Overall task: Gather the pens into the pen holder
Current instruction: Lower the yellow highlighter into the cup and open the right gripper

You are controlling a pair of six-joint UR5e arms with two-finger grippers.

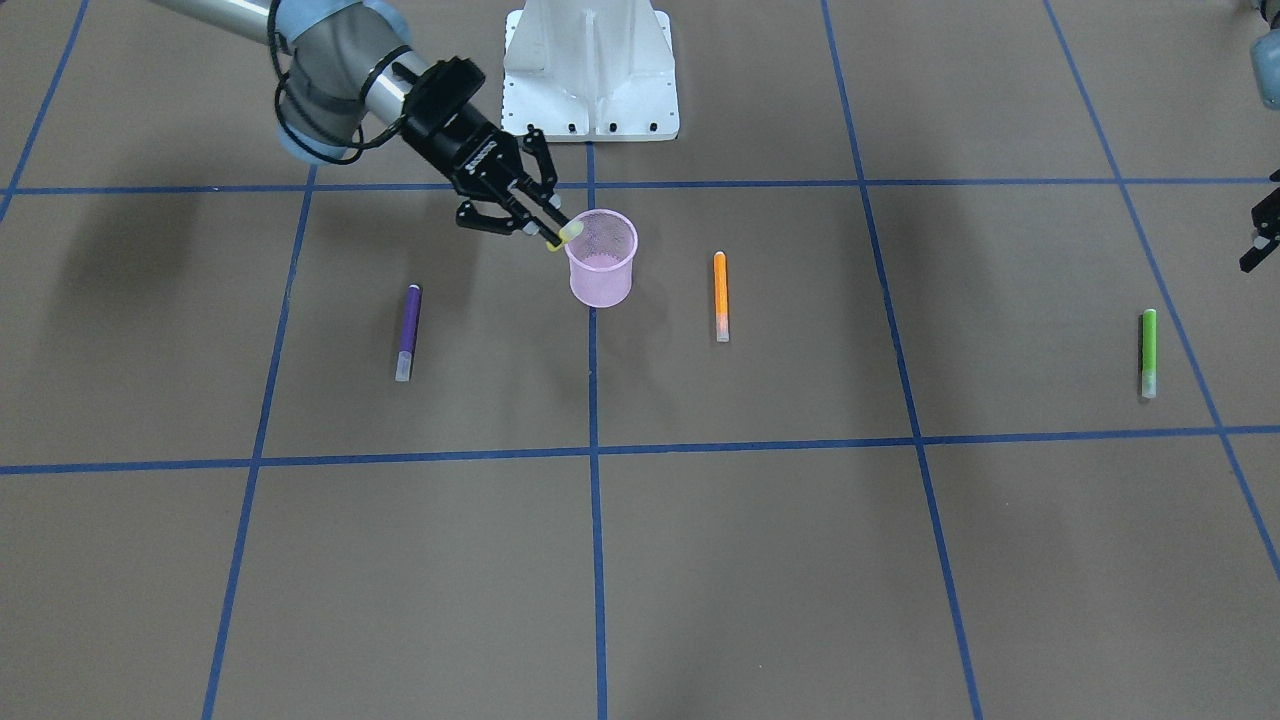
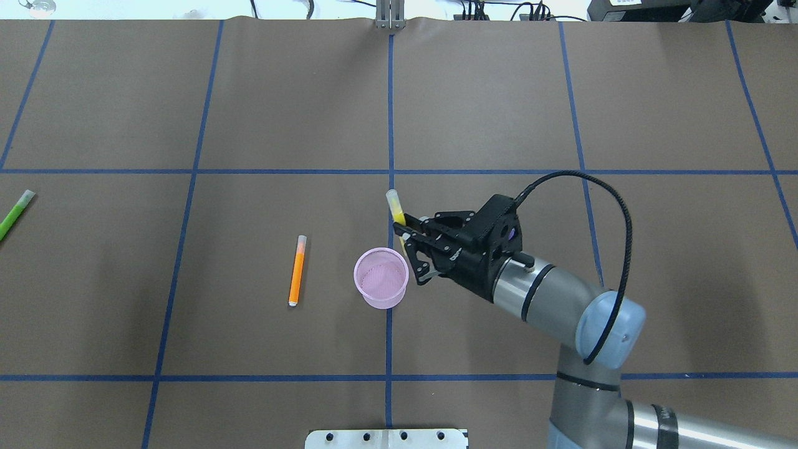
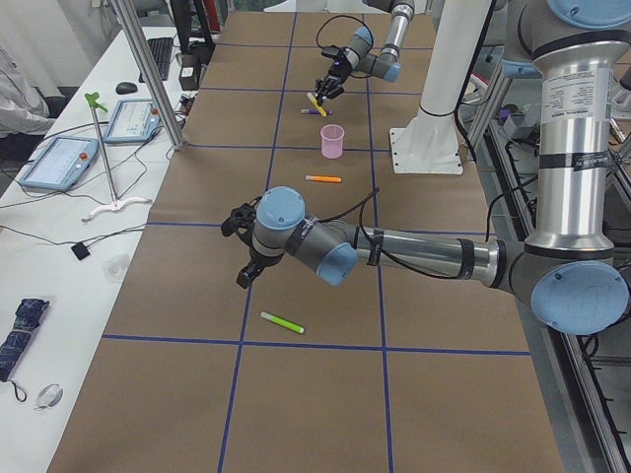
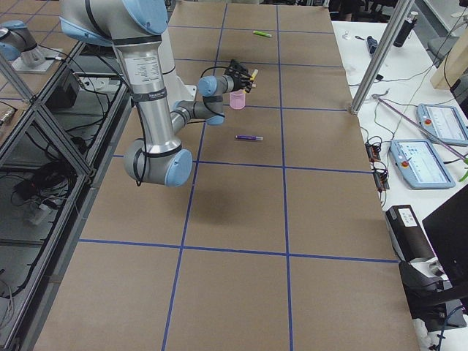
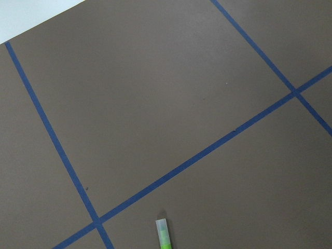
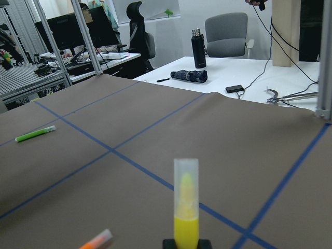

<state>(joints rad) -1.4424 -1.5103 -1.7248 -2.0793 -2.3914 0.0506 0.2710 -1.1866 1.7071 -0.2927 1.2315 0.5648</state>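
1. Front-facing view: the right gripper (image 1: 550, 232) is clamped on the yellow pen (image 1: 565, 236), holding it tilted at the rim of the pen holder (image 1: 601, 285), a small pink mesh cup. The pen is not yet inside. The purple pen (image 1: 408, 332), orange pen (image 1: 721, 296) and green pen (image 1: 1149, 352) lie flat on the table, so I judge none collected. The left gripper (image 1: 1262, 235) is cut off by the edge; I cannot tell whether it is open.
2. Overhead view: the cup looks empty, and the yellow pen's whitish cap points away from the robot.
3. Left side view: the left gripper hovers near the green pen.
4. Right side view: the purple pen lies well apart from the cup.
5. Left wrist view: only the green pen's cap end shows.
6. Right wrist view: the yellow pen stands upright, with a yellow tip inside its translucent cap.
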